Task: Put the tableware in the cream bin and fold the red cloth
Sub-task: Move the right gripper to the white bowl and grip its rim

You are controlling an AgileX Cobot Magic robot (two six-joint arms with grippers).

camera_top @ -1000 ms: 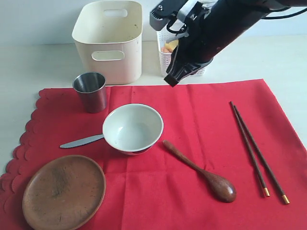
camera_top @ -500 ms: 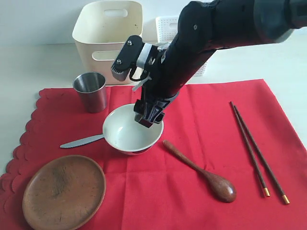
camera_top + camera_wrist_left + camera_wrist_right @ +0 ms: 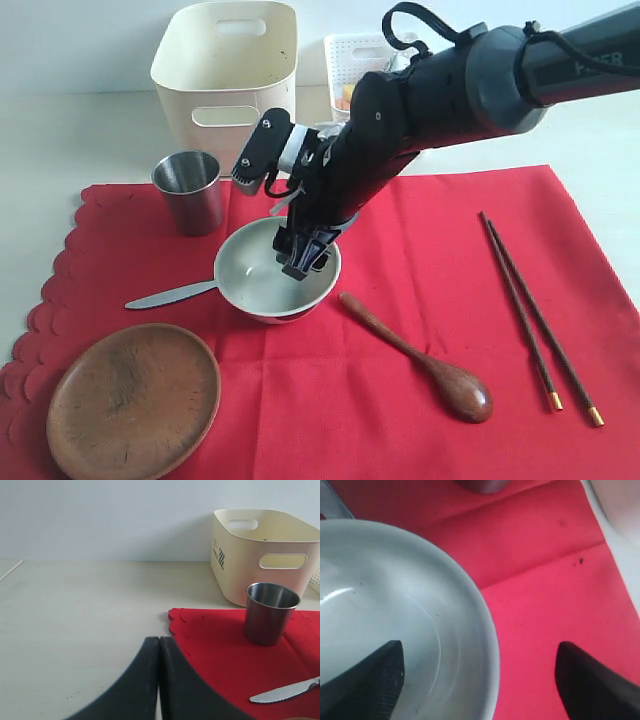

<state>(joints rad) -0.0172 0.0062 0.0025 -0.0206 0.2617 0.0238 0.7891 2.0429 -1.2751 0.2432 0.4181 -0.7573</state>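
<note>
The white bowl [image 3: 258, 283] [image 3: 395, 615] sits mid-cloth on the red cloth [image 3: 420, 260] [image 3: 545, 595] [image 3: 220, 647]. My right gripper [image 3: 305, 255] [image 3: 479, 680] is open and straddles the bowl's far-right rim, with one finger inside and one over the cloth. The steel cup [image 3: 190, 190] [image 3: 270, 612] stands near the cream bin [image 3: 225, 80] [image 3: 265, 555]. The butter knife [image 3: 170, 295] [image 3: 287, 691] lies left of the bowl. The wooden plate [image 3: 133, 400], the spoon [image 3: 420, 360] and the chopsticks [image 3: 535, 315] rest on the cloth. My left gripper [image 3: 159, 645] is shut and empty, well above the bare table beside the cloth's scalloped edge.
A white lattice basket [image 3: 358, 60] holding food pieces stands behind the right arm, next to the cream bin. The pale tabletop [image 3: 75, 615] surrounds the cloth, with a wall behind it.
The right arm swung down from in front of the basket to the bowl. Its open fingers have sunk lower around the rim.
</note>
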